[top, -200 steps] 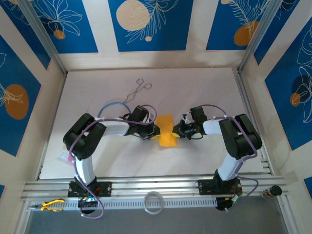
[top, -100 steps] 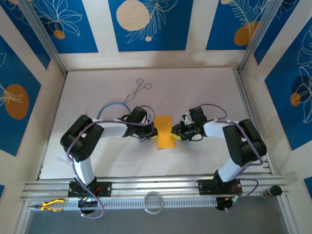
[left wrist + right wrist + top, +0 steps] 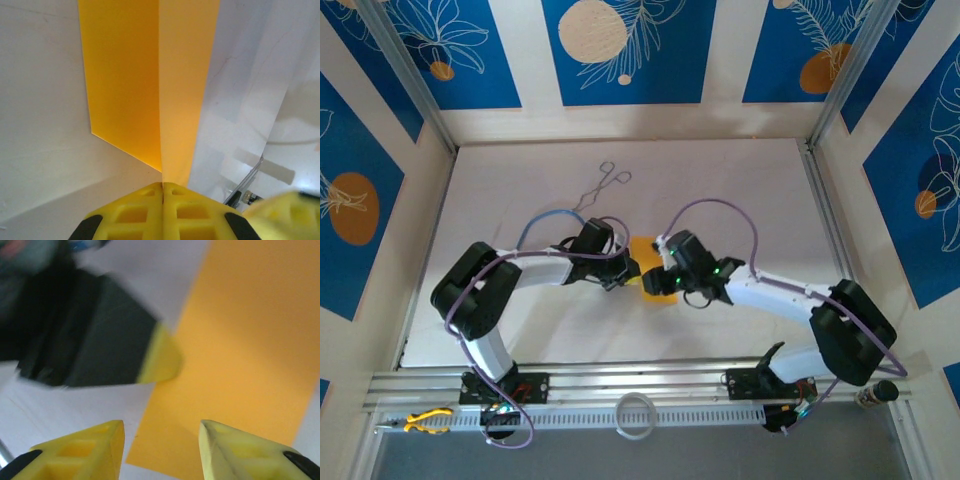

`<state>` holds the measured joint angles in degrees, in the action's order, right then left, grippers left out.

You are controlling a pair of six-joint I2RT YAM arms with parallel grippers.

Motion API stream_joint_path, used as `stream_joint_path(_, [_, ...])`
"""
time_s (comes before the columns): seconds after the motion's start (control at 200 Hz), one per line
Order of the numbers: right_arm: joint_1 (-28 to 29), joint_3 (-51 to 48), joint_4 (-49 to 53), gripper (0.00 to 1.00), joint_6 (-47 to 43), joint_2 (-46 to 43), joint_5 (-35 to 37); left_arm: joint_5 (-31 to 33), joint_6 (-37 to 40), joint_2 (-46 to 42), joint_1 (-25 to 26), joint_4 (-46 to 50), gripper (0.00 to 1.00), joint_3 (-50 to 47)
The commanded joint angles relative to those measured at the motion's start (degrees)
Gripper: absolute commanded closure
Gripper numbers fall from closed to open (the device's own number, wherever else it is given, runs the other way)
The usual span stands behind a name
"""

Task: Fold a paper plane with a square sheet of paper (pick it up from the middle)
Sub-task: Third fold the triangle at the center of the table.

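Gripping the sheet (image 3: pixel 125 75) at its edge, the left hand (image 3: pixel 162 187) is closed; the right hand (image 3: pixel 162 432) gapes above.

Left hand (image 3: pixel 630 270) at orange paper sheet (image 3: pixel 653 291) left edge; right hand (image 3: pixel 663 272) above it.

Paper (image 3: pixel 645 250) at middle of table (image 3: pixel 750 180).

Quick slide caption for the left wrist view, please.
Pinch at the fold: left gripper shut on the orange-yellow sheet where its crease ends, white table beneath.
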<state>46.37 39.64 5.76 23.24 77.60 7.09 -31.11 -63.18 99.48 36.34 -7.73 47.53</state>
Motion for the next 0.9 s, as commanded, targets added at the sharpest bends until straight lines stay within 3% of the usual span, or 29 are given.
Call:
stream_joint_path(0.0, [5.47, -4.17, -8.32, 0.55, -13.5, -1.86, 12.81, -1.87, -1.58, -1.74, -1.04, -2.56, 1.0, -0.77])
stream_joint_path(0.255, [11.85, -7.2, -14.3, 0.5, -19.8, -1.33, 15.9, -2.2, -1.86, -1.74, -1.49, -3.36, 1.0, -0.86])
stream_joint_path(0.52, [15.24, -9.32, -17.51, 0.49, -22.69, 0.4, 29.62, -2.4, -2.53, -1.75, -1.6, -4.47, 1.0, -0.71])
stream_joint_path(0.745, [15.67, -10.24, -17.52, 0.5, -23.99, 0.91, 25.13, -2.8, -2.57, -1.32, -1.56, -4.58, 1.0, -0.47])
stream_joint_path(0.895, [15.99, -10.22, -18.72, 0.5, -25.32, 2.66, 27.14, -2.46, -2.51, -1.6, -1.57, -4.53, 1.0, -0.68])
